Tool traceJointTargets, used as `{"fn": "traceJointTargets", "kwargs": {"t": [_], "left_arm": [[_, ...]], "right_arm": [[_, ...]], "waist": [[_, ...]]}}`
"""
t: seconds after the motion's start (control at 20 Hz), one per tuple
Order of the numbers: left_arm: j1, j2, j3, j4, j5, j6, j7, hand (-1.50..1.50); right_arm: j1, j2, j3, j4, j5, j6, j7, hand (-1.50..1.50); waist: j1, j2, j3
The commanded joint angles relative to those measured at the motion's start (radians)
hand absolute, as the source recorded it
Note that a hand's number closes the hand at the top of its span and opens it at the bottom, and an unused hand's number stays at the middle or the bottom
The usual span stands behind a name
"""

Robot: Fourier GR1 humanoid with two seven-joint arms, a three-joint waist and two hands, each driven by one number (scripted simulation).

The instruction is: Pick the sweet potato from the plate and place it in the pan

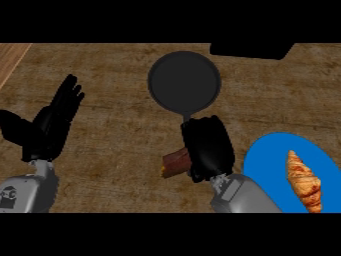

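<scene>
The left hand (47,125) rests at the view's left, fingers straight and spread, thumb out to the side. Right of it, the potato (175,164) shows as a reddish-brown end poking out from under the right hand (206,147), whose fingers curl round it. Its long axis runs roughly left-right, though most is hidden. It sits above the counter (114,165), just below the pan (184,82) handle. Rightmost, a blue plate (269,165) bears a croissant (306,182).

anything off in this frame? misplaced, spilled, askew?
Nothing spilled or askew. One mismatch: the blue plate holds a croissant, not a sweet potato. The right hand is curled round a brown-orange item, off the plate, short of the pan.
</scene>
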Motion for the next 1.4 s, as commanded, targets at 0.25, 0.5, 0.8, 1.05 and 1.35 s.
{"fn": "traceJointTargets", "kwargs": {"t": [0.25,0.5,0.8,1.05,1.35], "left_arm": [[-0.05,-0.004,-0.014,0.047,0.004,-0.022,0.007,0.0],[-0.098,-0.014,-0.025,0.047,-0.007,-0.01,0.015,0.0],[-0.08,-0.003,-0.01,0.033,-0.006,-0.004,0.027,0.0],[-0.09,-0.009,0.003,0.067,-0.009,0.011,0.032,0.0],[-0.084,0.023,0.059,0.045,0.019,0.009,0.034,0.0]], "right_arm": [[-0.425,0.031,0.111,0.087,-0.029,-0.061,0.442,1.5],[-0.606,0.031,0.091,0.25,-0.125,-0.176,0.573,1.5],[-0.746,0.031,0.035,0.44,-0.165,-0.318,0.652,1.5],[-0.826,0.031,-0.003,0.6,-0.232,-0.449,0.577,1.5],[-0.812,0.031,-0.104,0.787,-0.205,-0.651,0.422,1.5]], "waist": [[0.051,0.002,-0.003],[0.058,0.011,-0.001],[0.039,0.009,0.0],[-0.009,0.008,0.001],[-0.046,0.007,0.002]]}}
